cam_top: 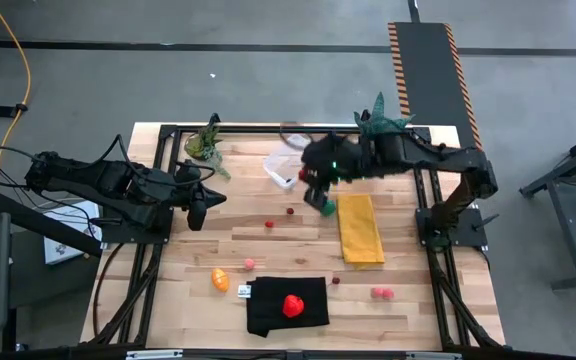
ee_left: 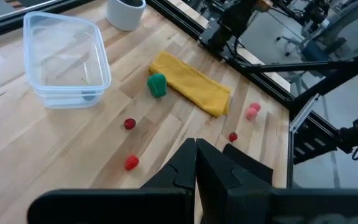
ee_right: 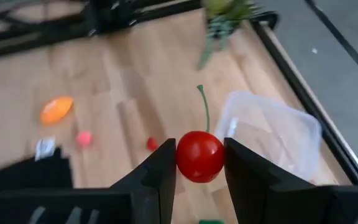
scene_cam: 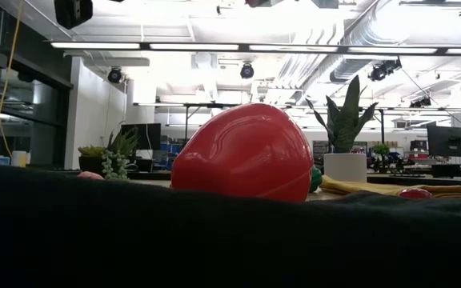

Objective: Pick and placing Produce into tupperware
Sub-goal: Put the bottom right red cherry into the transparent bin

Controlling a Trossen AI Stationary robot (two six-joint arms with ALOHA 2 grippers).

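Note:
My right gripper point(ee_right: 199, 157) hangs above the table's far middle point(cam_top: 313, 190), shut on a red cherry point(ee_right: 199, 155) with a green stem, just beside the clear tupperware point(ee_right: 272, 134) point(cam_top: 280, 168). My left gripper point(ee_left: 196, 155) waits shut at the table's left point(cam_top: 196, 207), touching nothing. Other produce lies on the wood: a green piece point(ee_left: 157, 85) at the yellow cloth's far end, an orange piece point(cam_top: 220, 279), small red berries point(cam_top: 269, 225) point(cam_top: 290, 211), and pink ones point(cam_top: 380, 293). A big red piece point(scene_cam: 242, 152) sits on a black cloth point(cam_top: 288, 305) at the near edge. My right gripper pinches the cherry's round body point(ee_right: 185, 158) between its two fingers, one on each side. The fingers slant downward, coming from the table's right. The cherry is lifted clear of the table, and its green stem point(ee_right: 202, 106) sticks out beyond the fingers.
A folded yellow cloth point(cam_top: 361, 228) lies right of centre. Potted green plants stand at the far edge point(cam_top: 206, 143) point(cam_top: 380, 118), one in a white pot point(ee_left: 126, 12). A black metal frame point(cam_top: 158, 140) rims the wooden table.

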